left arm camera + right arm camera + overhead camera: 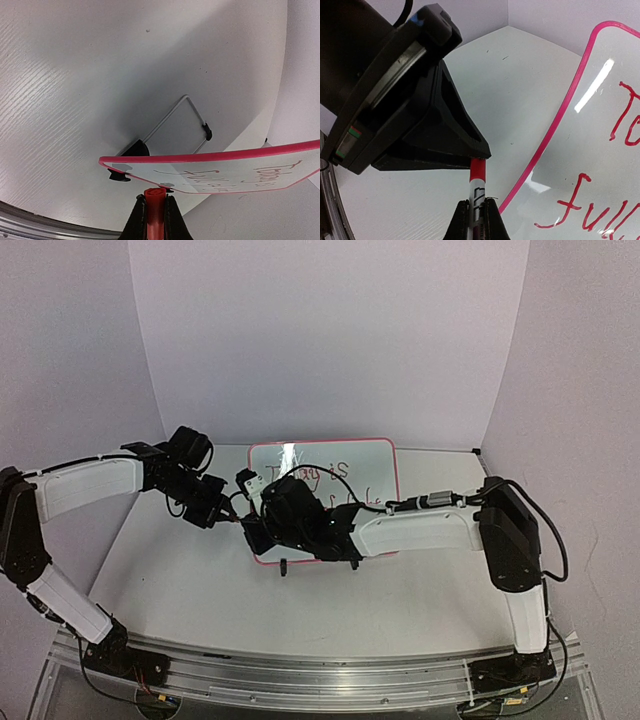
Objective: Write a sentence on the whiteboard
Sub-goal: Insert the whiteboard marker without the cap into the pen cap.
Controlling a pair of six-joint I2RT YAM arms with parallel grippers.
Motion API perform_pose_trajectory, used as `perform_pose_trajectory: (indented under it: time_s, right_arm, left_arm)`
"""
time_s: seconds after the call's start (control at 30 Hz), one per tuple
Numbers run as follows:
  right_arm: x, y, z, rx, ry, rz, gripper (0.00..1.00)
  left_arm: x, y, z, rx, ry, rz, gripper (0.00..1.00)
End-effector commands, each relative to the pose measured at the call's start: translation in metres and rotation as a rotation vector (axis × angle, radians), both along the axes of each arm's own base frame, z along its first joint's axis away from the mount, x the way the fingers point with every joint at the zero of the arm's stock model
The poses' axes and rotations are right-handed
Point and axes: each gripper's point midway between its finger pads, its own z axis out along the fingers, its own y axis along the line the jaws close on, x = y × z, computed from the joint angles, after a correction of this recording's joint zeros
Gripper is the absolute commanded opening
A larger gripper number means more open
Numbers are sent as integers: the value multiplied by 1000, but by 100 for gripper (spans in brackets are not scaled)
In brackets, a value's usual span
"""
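— How are the fingers set?
— The left fingers (136, 222) are closed on the marker's (477, 182) red end, and the right fingers (460, 225) on its white barrel.
— And the board (375, 465)?
— It is stood on the worktop (200, 590), its left edge just beside both. The sentence (320, 478) is written on it in red.

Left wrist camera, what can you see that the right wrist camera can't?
Only the left wrist view shows the wire stand and a black clip foot behind the whiteboard. Only the right wrist view shows the marker with its white barrel, pinched by the right gripper, and the left gripper from outside, clamping the marker's red end. Both show the whiteboard's pink-red frame, part of the red sentence, and that red end.
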Motion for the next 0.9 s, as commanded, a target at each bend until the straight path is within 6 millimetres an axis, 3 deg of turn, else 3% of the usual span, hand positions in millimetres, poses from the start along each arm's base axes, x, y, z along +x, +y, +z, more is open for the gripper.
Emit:
perform_pose_trajectory:
  time_s: [0.0,0.13,0.3,0.47,0.7,0.73,0.87]
  right_arm:
    - [-1,37,17,105,-5,88,0]
    - [4,49,9,87,2,89,0]
    - [4,57,5,94,30,103,0]
    - [2,49,16,86,2,107,0]
    - [-7,25,36,75,-35,111,0]
    - [-9,21,41,79,-36,113,0]
    - [-20,5,53,93,-32,124,0]
  left_arm:
    - [-42,-93,118,-304,-188,-347,0]
    - [-57,-106,143,-303,-253,-351,0]
    - [-69,-109,143,-283,-244,-365,0]
    - [-69,-92,133,-228,-242,-300,0]
    - [-57,-52,132,-123,-289,-144,1]
    - [-57,-48,131,-116,-288,-130,4]
    - [-56,-30,127,-58,-282,-78,55]
